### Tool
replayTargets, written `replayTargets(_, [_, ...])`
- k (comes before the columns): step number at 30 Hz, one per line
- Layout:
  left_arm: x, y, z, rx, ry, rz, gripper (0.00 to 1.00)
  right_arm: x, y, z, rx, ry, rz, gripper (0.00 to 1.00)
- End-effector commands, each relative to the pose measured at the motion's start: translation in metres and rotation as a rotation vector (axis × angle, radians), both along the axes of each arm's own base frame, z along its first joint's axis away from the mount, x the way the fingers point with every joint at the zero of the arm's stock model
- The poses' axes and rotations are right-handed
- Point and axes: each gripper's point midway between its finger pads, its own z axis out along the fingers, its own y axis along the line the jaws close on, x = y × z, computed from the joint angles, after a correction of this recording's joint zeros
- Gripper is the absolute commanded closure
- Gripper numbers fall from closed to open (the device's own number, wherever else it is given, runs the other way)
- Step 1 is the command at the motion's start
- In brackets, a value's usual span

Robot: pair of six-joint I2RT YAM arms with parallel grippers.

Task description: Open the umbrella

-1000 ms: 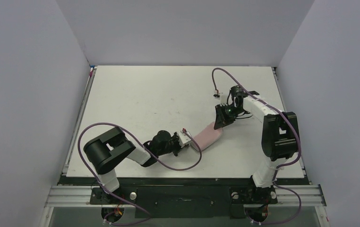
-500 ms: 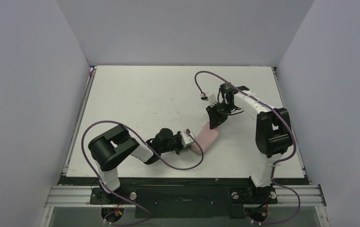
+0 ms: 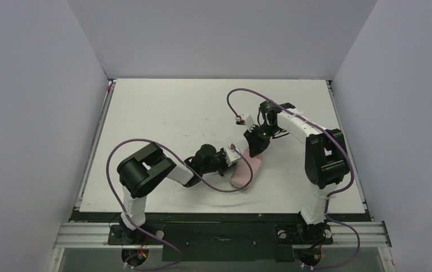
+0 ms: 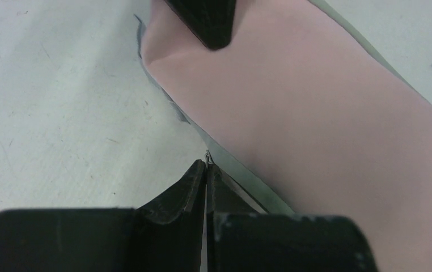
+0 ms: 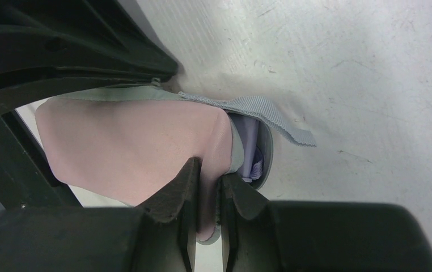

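The umbrella (image 5: 250, 148) is hardly on show at all. It is tucked inside a pale pink sleeve (image 3: 241, 174) that lies on the white counter (image 3: 162, 113), a little right of the middle and towards the near edge, between the two arms. From the right wrist camera I can see into the open mouth of the sleeve, where a small fold of lavender fabric peeks out against a darker rim. That sliver is all of the umbrella I can make out; canopy, shaft and handle are hidden by the cover. A flat grey woven strap (image 5: 256, 111) trails out of the same opening and lies across the counter.

The sleeve is smooth and oblong, with rounded ends and a thin grey edging (image 4: 242, 178) running along one long side.

The right gripper (image 3: 253, 151) comes down on the far end of the sleeve. Close up, its fingers are drawn nearly together with a pinch of the pink fabric caught between them, right at the lip of the opening.

The left gripper (image 3: 236, 160) reaches in low from the left and meets the sleeve's side. Its fingers (image 4: 191, 184) are pressed flat against each other, with the tips at the grey edging. A tiny metal bit sits right at the tips, but I cannot tell whether it is actually gripped.
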Motion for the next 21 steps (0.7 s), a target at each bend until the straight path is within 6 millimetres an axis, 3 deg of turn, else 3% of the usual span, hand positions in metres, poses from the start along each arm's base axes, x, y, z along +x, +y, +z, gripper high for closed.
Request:
replayTargets(1, [0.047,0.004,0.007,-0.026,0.029,0.141,1.00,-0.037,-0.011,-0.012,-0.055,0.095,0.098,1.00])
replayTargets(7, [0.057,0.003,0.011,-0.035,0.068,0.190,1.00,-0.039,-0.006,-0.012,-0.023,0.136,0.039,1.00])
replayTargets(10, [0.052,0.019,0.011,-0.015,0.039,0.203,1.00,-0.029,-0.010,-0.014,-0.005,0.177,-0.072,1.00])
replayTargets(12, [0.048,0.033,0.015,-0.001,0.016,0.215,0.93,-0.018,-0.013,-0.014,0.009,0.193,-0.159,1.00])
replayTargets(13, [0.050,0.039,0.026,-0.010,-0.002,0.222,0.78,-0.013,-0.013,-0.014,0.014,0.199,-0.210,1.00])
replayTargets(14, [0.048,0.050,0.023,0.009,-0.004,0.239,0.67,-0.008,-0.016,-0.015,0.014,0.206,-0.256,1.00])
replayTargets(15, [0.048,0.055,0.032,0.004,-0.019,0.249,0.48,-0.004,-0.016,-0.016,0.015,0.223,-0.320,1.00])
replayTargets(16, [0.047,0.065,0.031,0.016,-0.020,0.277,0.40,0.000,-0.020,-0.018,0.024,0.236,-0.373,0.94])
replayTargets(19, [0.044,0.083,0.051,0.016,-0.048,0.305,0.01,-0.006,-0.023,-0.019,0.067,0.362,-0.552,0.70])
replayTargets(20, [0.041,0.087,0.051,0.025,-0.045,0.307,0.01,-0.010,-0.027,-0.019,0.087,0.383,-0.588,0.59])
replayTargets(21, [0.038,0.092,0.058,0.029,-0.051,0.309,0.03,-0.012,-0.027,-0.018,0.095,0.401,-0.619,0.55])
